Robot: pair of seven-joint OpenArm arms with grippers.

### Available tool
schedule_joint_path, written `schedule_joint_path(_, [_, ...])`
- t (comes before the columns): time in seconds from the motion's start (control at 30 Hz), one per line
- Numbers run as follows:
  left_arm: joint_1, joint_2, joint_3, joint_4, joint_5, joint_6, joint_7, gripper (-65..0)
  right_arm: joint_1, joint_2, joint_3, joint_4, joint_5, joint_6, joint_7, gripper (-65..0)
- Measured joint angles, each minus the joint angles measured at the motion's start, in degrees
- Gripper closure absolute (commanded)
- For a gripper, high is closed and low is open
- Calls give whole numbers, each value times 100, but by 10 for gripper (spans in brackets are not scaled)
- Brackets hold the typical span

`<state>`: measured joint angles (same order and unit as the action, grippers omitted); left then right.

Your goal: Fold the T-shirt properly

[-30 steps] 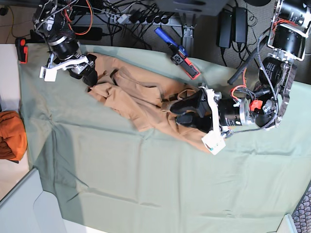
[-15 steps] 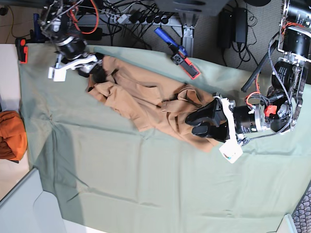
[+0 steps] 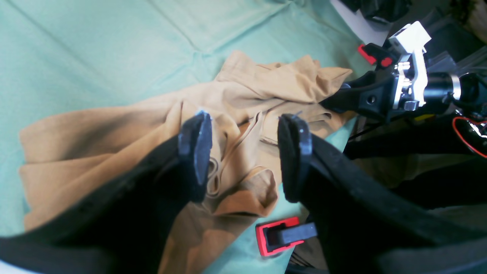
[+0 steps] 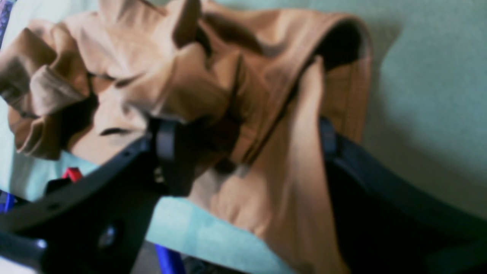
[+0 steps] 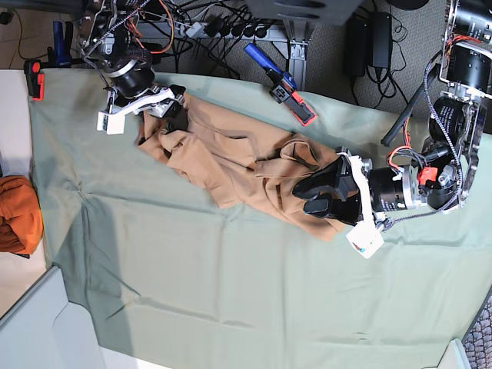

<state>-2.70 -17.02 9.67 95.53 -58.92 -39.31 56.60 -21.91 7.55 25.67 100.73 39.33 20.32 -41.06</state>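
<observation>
Tan crumpled cotton T-shirt [image 5: 231,157] on pale green tablecloth [image 5: 231,292]; left gripper [image 3: 243,152] spread open w/ nothing held, right gripper [image 4: 243,152] open over shirt.

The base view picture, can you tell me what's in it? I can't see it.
A crumpled tan T-shirt lies on a pale green table cloth. The right hand is at one end, the open left hand over the other. An orange cloth bundle sits at the edge.

open end effector [image 3: 243,152] over t-shirt [image 3: 114,125]
</observation>
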Motion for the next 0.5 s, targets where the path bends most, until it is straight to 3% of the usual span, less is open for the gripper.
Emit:
schedule_joint_path(0.23, [2,0,0,0,59,0,0,-316,0,4,632,-4,50,0,-57,-397])
schedule_joint_path(0.5, [2,0,0,0,59,0,-2,-316,85,-4,656,-387,249,2,68,-397])
